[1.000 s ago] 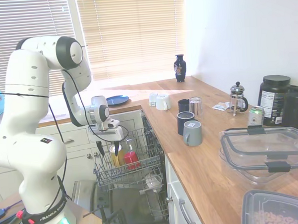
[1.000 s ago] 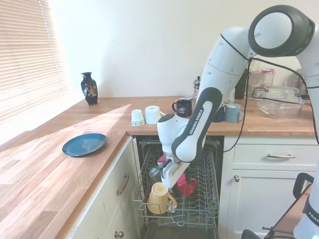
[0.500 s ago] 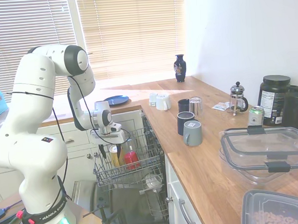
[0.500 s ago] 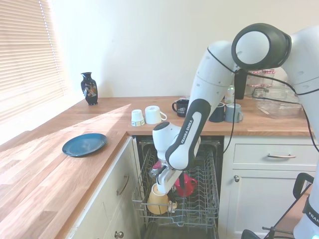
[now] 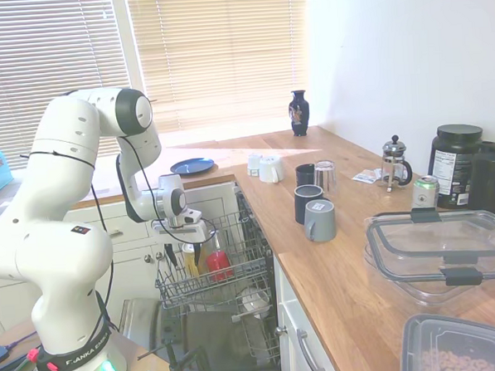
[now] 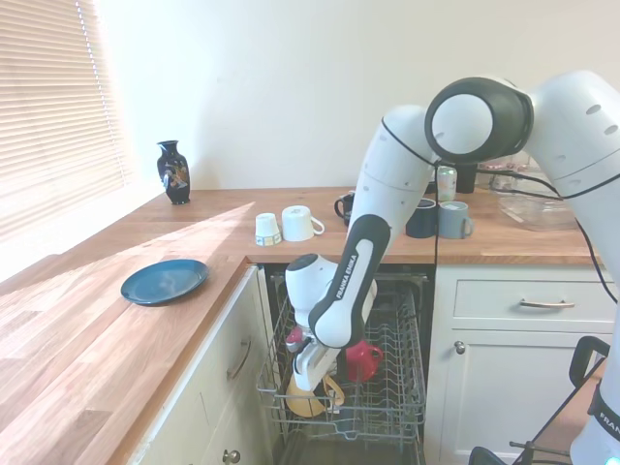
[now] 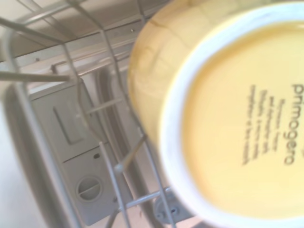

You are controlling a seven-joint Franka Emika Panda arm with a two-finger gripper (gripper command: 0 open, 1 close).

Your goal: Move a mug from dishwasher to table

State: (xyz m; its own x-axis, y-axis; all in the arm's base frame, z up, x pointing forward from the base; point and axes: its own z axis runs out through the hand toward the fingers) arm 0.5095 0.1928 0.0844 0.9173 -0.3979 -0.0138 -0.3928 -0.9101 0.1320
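The yellow mug (image 5: 189, 257) sits bottom-up in the grey wire rack (image 5: 240, 277) of the open dishwasher, beside a red cup (image 5: 219, 264). My gripper (image 5: 183, 256) is down in the rack and open, with a dark finger on either side of the mug. From the other side the gripper (image 6: 306, 374) hangs just over the mug (image 6: 313, 400) and covers most of it. The mug's printed base (image 7: 232, 123) fills the right half of the wrist view. The wooden table (image 5: 318, 261) runs to the right of the rack.
Two dark grey mugs (image 5: 309, 204) and a glass stand on the table near the rack. White cups (image 6: 288, 224), a blue plate (image 6: 165, 281) and a dark vase (image 6: 172, 171) sit further along it. Plastic containers (image 5: 442, 250) are at the near end. The dishwasher door (image 5: 214, 341) lies dropped down below.
The arm has lowered and drawn the gripper down into the rack, from above the yellow mug to around it. The mug and red cup have not moved.
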